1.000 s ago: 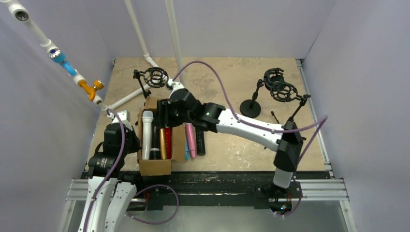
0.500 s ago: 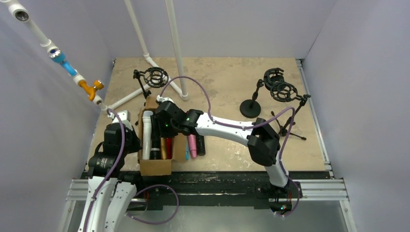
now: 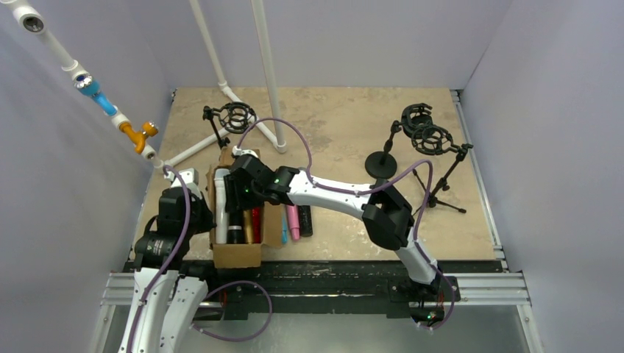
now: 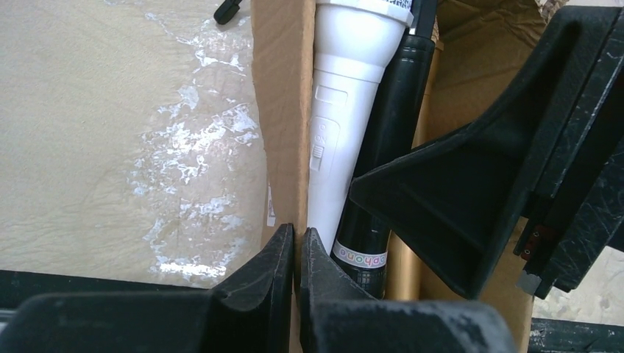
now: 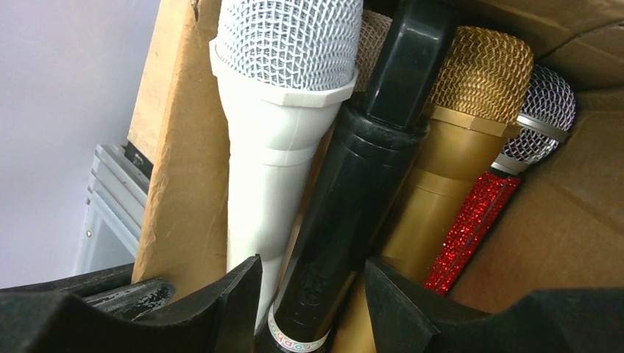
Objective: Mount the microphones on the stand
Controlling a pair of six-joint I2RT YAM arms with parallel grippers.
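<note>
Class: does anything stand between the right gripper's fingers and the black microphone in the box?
Nothing visible: the right gripper straddles the black microphone. The white microphone and gold microphone lie close beside it in the cardboard box.

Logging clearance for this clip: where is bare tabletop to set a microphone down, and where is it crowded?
Free: back centre, between the PVC pipe and round-base stand; near right corner, in front of the tripod stand. Crowded: the cardboard box and microphones beside it.

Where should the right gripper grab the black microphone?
Grip the black microphone on its straight handle below the head, from above, one finger on each side: it lies lengthwise in the cardboard box, squeezed between the white microphone and gold microphone.
</note>
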